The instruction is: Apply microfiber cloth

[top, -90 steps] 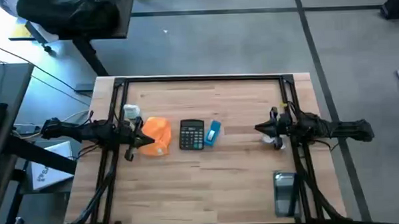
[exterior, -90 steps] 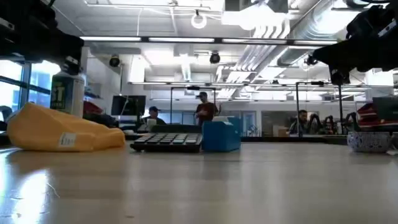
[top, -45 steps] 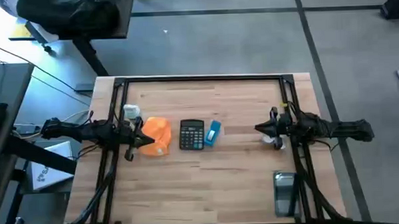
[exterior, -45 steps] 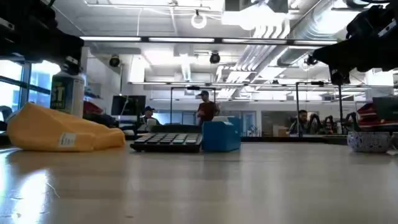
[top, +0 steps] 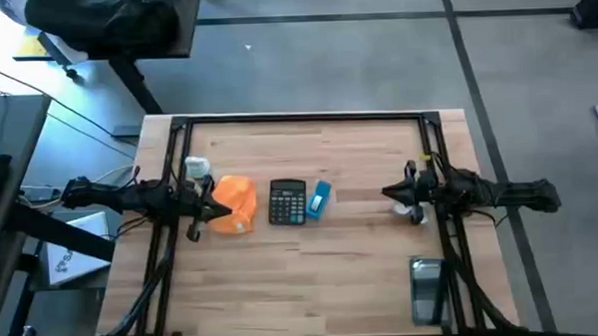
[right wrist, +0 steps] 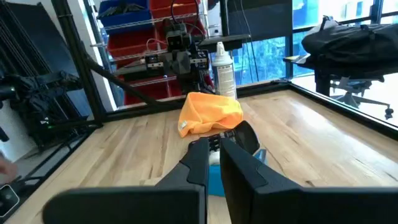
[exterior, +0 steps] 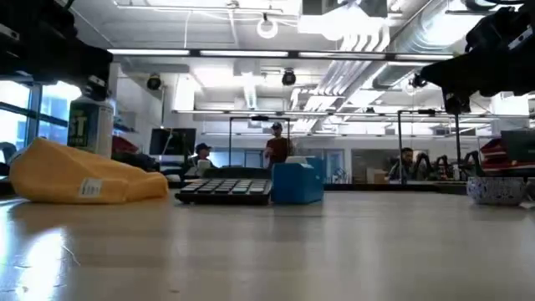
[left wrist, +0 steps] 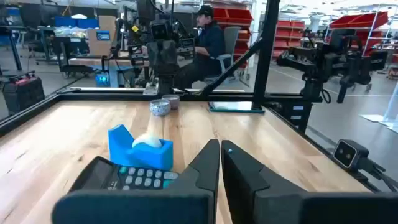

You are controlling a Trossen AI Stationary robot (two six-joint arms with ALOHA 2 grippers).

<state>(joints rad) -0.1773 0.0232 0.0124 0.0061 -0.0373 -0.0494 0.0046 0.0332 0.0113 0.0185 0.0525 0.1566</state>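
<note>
Pale butcher-block planks make up the table (top: 312,267), framed along its edges by black metal rails. Near its left side the microfiber cloth (top: 232,204) lies bunched into a soft orange mound, a small white tag showing on its slope in the low view. Just beside it sits a flat black calculator (top: 287,202) with rows of keys, and next to that a boxy blue tape dispenser (top: 320,199) holding a white roll. A white spray bottle (top: 196,170) stands upright behind the cloth. Toward the right side rests a small patterned bowl (exterior: 499,190), and near the front edge lies a flat, glossy dark slab (top: 427,287).

Left pincer (top: 213,208) hangs at the cloth's left edge, its dark tapered fingers (left wrist: 205,171) pressed nearly together with only a thin slit between them, holding nothing. Right pincer (top: 390,193) hovers well apart from the row of things, pointing at them across bare wood; its fingers (right wrist: 198,163) likewise stand close together and empty.

Beyond the table, people sit and stand among desks and red shelving.
</note>
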